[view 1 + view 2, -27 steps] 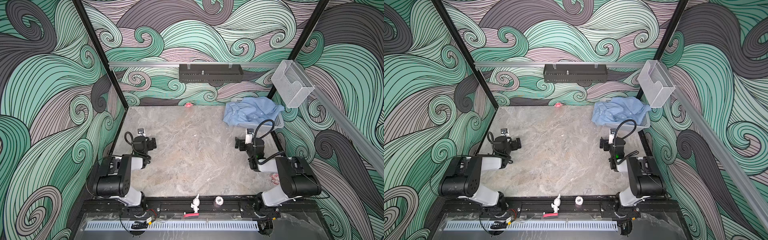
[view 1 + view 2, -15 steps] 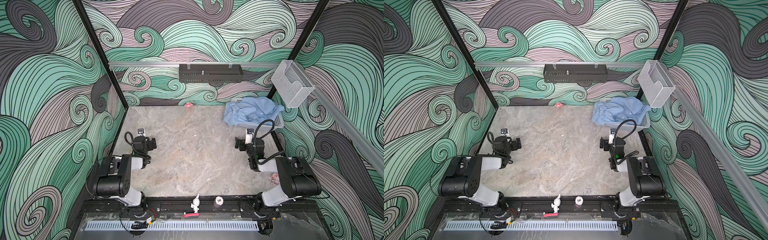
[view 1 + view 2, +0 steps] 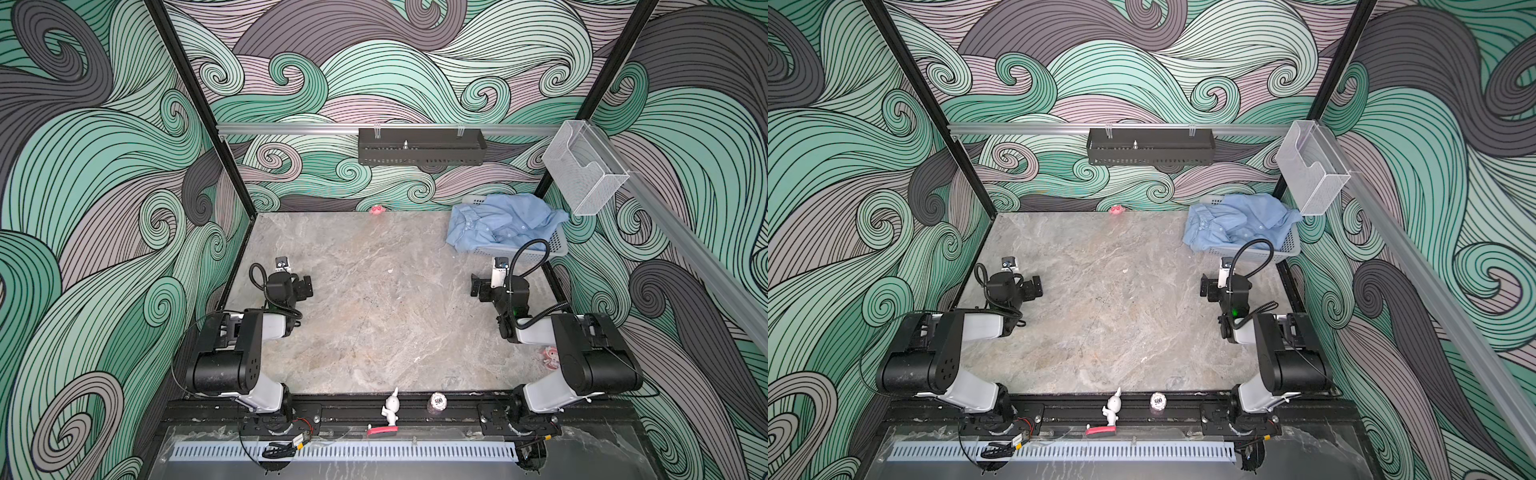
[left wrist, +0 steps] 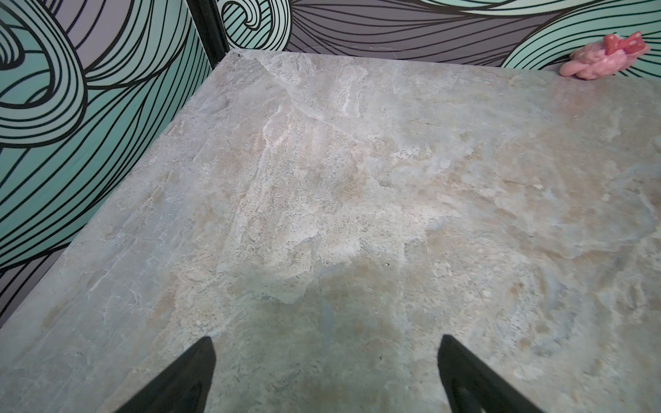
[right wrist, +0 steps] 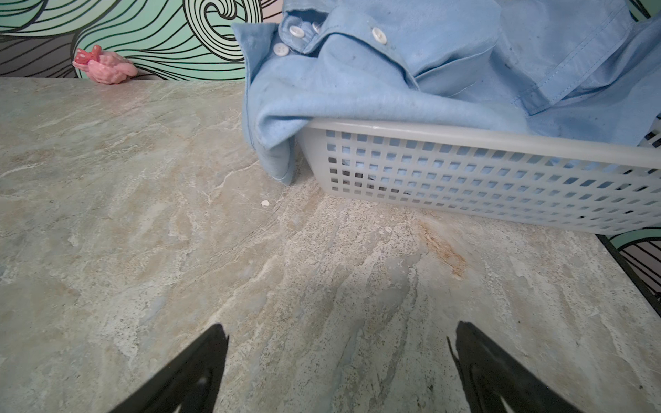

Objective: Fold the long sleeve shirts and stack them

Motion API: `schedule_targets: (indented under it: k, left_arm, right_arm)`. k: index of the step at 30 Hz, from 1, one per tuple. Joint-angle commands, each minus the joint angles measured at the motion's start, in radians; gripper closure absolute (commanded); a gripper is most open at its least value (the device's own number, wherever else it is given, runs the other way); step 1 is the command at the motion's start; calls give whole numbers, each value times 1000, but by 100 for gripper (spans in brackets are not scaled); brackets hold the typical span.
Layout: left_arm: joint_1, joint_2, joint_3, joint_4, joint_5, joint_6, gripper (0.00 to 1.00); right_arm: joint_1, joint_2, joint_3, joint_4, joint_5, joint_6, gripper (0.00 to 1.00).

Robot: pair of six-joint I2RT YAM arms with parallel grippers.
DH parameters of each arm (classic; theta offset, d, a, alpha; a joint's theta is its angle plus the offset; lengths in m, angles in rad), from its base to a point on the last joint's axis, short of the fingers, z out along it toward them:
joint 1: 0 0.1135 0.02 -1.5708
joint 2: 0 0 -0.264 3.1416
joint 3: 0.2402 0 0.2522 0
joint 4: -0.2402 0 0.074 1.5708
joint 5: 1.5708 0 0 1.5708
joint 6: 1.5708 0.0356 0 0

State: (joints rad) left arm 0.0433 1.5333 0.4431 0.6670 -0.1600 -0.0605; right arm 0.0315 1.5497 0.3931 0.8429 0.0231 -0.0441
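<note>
light blue woven cloth: the long sleeve shirt (image 3: 505,222) lies crumpled in and over the white perforated basket (image 5: 465,171), at about 1 o'clock on the marble-look table (image 3: 374,324) in both top views. only one shirt seen. the heap's long axis runs roughly 9-to-3 along the basket, with no clean sleeve or hem line. collar and white buttons show toward the 9 o'clock end, where a flap hangs over the basket corner down to the tabletop. right gripper (image 5: 341,329): jaws spread wide, nothing between them, low over bare table, facing the basket; shirt at roughly 12 to 1 o'clock from it, near but apart. left gripper (image 4: 326,342): jaws also wide, empty, over bare table on the 9 o'clock side; shirt at about 2 o'clock from it, well apart. judgement: right arm is nearer; the hanging flap is the closest edge to pinch, and a pull toward 7 o'clock should bring the shirt onto free table. risk: the light basket may drag along. writing: round chip (image 3: 438,401) on the front rail at 6 o'clock reads "500"; nothing legible on shirt or basket. folding not begun.
</note>
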Motion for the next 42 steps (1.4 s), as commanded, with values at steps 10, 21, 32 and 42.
schedule_targets:
  k: [10, 21, 32, 42]
  left_arm:
    - [-34, -179, 554, -865, -67, -253, 11]
    - [-196, -117, 859, -1247, 59, -336, 1]
    - [-266, -7, 921, -1309, 166, -348, 1]
    - [-278, -11, 923, -1310, 192, -341, 1]
  right_arm:
    - [7, -330, 407, -857, 245, 393, 7]
    - [-7, 69, 1102, -1422, 247, 596, 0]
    - [-80, 568, 1578, -1563, 159, 665, 0]
    - [-123, 903, 1885, -1606, 41, 752, 0]
